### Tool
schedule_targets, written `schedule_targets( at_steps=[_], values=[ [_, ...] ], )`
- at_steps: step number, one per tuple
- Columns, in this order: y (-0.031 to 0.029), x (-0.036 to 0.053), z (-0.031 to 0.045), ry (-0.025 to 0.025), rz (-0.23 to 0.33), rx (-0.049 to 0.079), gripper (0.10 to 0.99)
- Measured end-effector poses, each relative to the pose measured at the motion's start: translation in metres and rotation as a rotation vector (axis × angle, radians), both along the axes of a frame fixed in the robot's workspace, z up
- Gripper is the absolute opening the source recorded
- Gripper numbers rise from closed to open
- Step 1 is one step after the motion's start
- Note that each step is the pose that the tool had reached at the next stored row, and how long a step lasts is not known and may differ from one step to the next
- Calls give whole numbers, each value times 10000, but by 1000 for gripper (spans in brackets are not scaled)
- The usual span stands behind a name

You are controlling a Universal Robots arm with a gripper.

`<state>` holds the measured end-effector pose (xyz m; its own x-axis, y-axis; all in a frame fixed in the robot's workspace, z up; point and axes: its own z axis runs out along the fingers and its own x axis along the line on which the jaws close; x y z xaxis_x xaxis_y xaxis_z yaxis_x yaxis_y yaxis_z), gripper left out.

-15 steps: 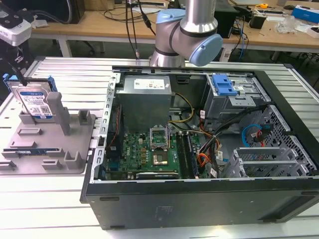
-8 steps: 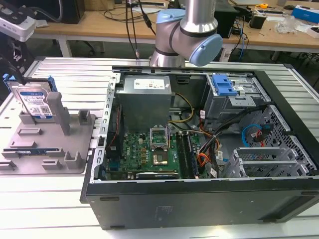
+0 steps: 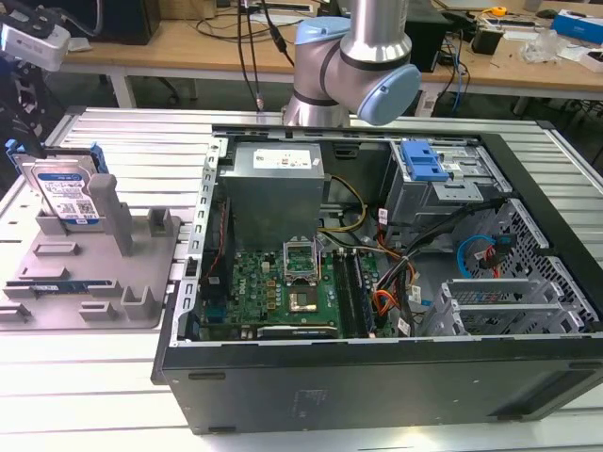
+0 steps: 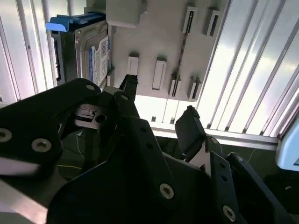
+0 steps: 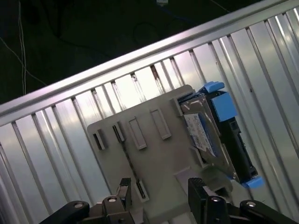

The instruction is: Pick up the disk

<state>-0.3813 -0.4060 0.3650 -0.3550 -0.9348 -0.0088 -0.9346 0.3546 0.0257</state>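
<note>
The disk (image 3: pixel 64 193) stands on edge, blue-railed, in the grey fixture (image 3: pixel 85 275).

A robotics lab or electronics workshop, seen in the exterior view. A ribbed aluminium counter (image 3: pixel 75 377) carries an open desktop computer case (image 3: pixel 377 377) with its motherboard (image 3: pixel 283 287) exposed. A silver-and-blue robot arm (image 3: pixel 353 56) stands at upper centre. Wooden workbenches (image 3: pixel 188 47) along the top edge hold cables (image 3: pixel 247 56) and loose equipment.

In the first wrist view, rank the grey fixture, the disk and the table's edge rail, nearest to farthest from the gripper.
1. The grey fixture, directly under the open gripper.
2. The disk, standing on edge at the fixture's end, off to one side.
3. The table's edge rail, beyond the fixture.
</note>
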Motion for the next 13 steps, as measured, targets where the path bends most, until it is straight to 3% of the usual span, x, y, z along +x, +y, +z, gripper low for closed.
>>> schedule_targets(
  at_steps=[7,13],
  values=[
    [1,0,-1,-29,1400,-92,600],
    [1,0,-1,-26,1502,-130,600]
  ],
)
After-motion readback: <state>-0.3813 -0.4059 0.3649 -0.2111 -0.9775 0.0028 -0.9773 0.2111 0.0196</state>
